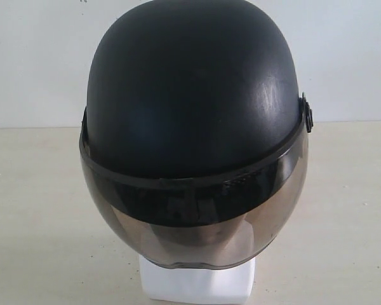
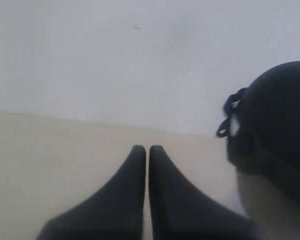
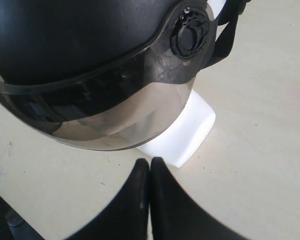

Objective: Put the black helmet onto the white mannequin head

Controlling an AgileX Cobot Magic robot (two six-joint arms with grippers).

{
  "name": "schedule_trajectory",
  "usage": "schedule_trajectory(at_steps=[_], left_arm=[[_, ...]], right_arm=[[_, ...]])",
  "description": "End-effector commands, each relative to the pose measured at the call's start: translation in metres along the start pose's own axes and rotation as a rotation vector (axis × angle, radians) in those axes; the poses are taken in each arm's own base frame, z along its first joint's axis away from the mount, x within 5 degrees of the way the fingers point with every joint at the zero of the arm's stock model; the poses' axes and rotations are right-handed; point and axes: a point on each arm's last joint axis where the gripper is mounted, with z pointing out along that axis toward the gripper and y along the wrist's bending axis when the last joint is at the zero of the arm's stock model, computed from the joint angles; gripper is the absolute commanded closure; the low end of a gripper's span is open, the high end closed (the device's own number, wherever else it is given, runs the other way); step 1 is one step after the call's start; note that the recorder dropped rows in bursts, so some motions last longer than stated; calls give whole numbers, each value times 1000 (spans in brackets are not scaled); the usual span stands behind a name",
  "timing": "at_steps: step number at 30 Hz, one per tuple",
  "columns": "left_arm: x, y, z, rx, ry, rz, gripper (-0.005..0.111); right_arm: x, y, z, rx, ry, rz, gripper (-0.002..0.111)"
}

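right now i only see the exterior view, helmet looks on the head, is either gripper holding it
observer: no, the left gripper is shut on nothing, off to the side of the helmet.
operator: and the right one
observer: the right gripper is shut and empty too, just short of the white base of the head.
operator: strap caught anywhere
observer: the strap runs behind the visor pivot and in under the rim; its end is hidden.

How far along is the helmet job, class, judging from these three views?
Done: the black helmet sits over the white mannequin head, only its neck base showing. In hand: nothing; left hand and right hand are shut, clear of it. Left: nothing visible.
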Motion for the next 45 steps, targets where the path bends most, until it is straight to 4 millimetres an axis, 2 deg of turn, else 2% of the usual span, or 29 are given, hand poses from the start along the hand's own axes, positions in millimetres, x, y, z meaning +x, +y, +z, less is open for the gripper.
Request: schedule_trajectory(at_steps=[1, 5, 11, 14, 20, 25, 45], left_arm=[[34, -5, 36, 143, -81, -136, 102], [73, 3, 63, 149, -83, -209, 102], [120, 18, 78, 71, -71, -142, 102], [135, 25, 82, 9, -48, -123, 102], [134, 28, 82, -36, -70, -55, 102], [146, 31, 82, -61, 64, 104, 102], [150, 30, 82, -48, 106, 103, 102]], right_arm=[[1, 0, 0, 2, 2, -5, 109], [1, 0, 0, 2, 2, -5, 109], [1, 0, 0, 2, 2, -5, 109], [2, 0, 0, 2, 7, -6, 109], [2, 0, 0, 1, 6, -5, 109], [2, 0, 0, 1, 6, -5, 109], [2, 0, 0, 1, 8, -5, 109]])
